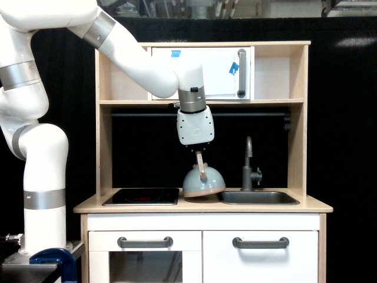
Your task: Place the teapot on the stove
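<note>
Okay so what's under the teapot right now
The teapot hangs tilted from the gripper, over the bare counter between stove and sink. Whether its low edge touches cannot be seen.

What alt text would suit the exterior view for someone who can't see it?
A white robot arm's gripper holds a pale blue toy teapot by its wooden handle, tilted, between a black stove and a grey sink on a toy kitchen.
</note>
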Controlling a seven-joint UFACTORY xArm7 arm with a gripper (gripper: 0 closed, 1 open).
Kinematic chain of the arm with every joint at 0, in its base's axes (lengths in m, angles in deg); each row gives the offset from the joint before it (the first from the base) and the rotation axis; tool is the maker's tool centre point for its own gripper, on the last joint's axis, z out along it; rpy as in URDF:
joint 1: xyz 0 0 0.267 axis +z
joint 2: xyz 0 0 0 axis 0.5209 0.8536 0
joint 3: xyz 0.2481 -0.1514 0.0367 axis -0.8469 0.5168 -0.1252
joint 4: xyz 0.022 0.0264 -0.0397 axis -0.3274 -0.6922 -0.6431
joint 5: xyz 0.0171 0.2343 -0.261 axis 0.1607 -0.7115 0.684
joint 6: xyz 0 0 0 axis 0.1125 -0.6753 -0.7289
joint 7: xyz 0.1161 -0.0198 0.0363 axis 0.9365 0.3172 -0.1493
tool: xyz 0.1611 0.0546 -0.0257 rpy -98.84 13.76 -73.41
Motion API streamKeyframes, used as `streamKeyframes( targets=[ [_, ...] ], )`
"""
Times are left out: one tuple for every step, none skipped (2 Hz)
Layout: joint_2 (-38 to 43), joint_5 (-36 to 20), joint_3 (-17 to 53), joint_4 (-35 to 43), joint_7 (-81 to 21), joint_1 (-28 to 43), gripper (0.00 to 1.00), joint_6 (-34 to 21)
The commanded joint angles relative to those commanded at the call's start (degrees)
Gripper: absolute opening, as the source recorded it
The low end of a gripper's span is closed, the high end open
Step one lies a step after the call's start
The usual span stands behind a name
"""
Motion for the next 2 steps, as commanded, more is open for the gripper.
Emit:
streamKeyframes(
  targets=[
    [-0.3, 5.0, 7.3, 6.2, -15.1, 1.6, 0.0, -17.3],
    [-9.4, 17.4, -0.9, 1.3, -12.7, -5.9, 0.0, -23.4]
  ],
)
